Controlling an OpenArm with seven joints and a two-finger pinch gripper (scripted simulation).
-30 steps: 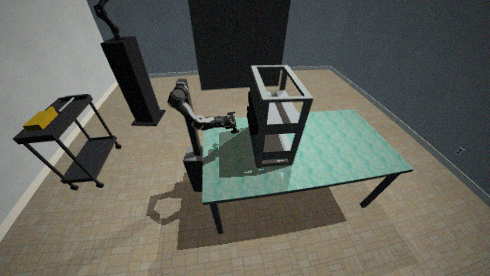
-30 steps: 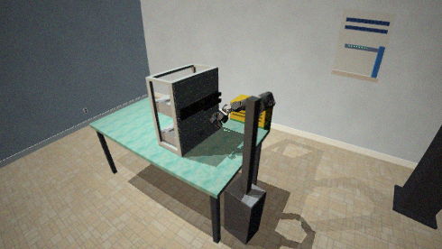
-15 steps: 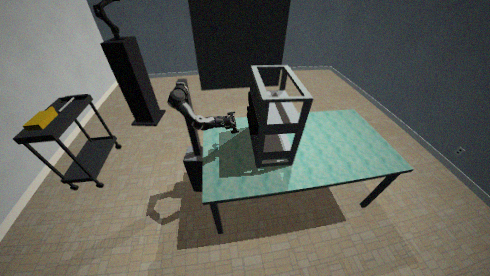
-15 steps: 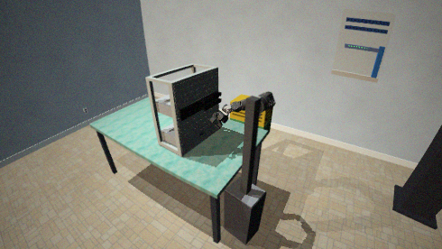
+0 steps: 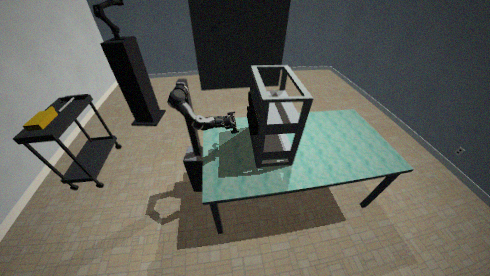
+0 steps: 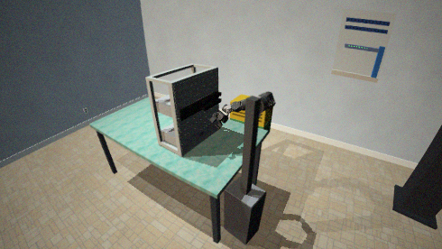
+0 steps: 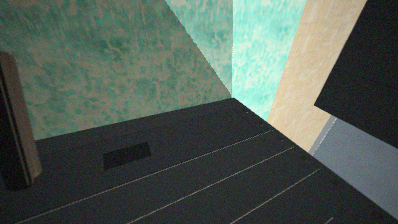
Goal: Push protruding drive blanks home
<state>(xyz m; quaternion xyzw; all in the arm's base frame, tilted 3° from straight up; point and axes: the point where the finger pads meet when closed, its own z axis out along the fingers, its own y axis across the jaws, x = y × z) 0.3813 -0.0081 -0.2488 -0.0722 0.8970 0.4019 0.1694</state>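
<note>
The open-framed rack [image 5: 305, 102] [image 6: 153, 96] stands on the green table [image 5: 350, 145] [image 6: 131, 126]. The storage chassis' dark front [image 5: 251, 116] [image 6: 194, 122] [image 7: 210, 175] faces my arm. In the exterior view a darker band [image 6: 200, 104] runs across its middle row and seems to stand out. In the wrist view thin seams cross the front, and one darker rectangle [image 7: 126, 155] shows on it; I cannot tell its depth. My gripper [image 5: 233, 123] [image 6: 221, 115] is open and empty, close in front of the chassis at mid height. One of its fingers shows in the wrist view.
A finger of my gripper is at the left of the wrist view. My arm's pedestal [image 5: 194, 170] [image 6: 245, 207] stands at the table's edge. A cart [image 5: 65, 135] with a yellow box [image 5: 41, 119] [image 6: 239, 113] stands beyond my arm.
</note>
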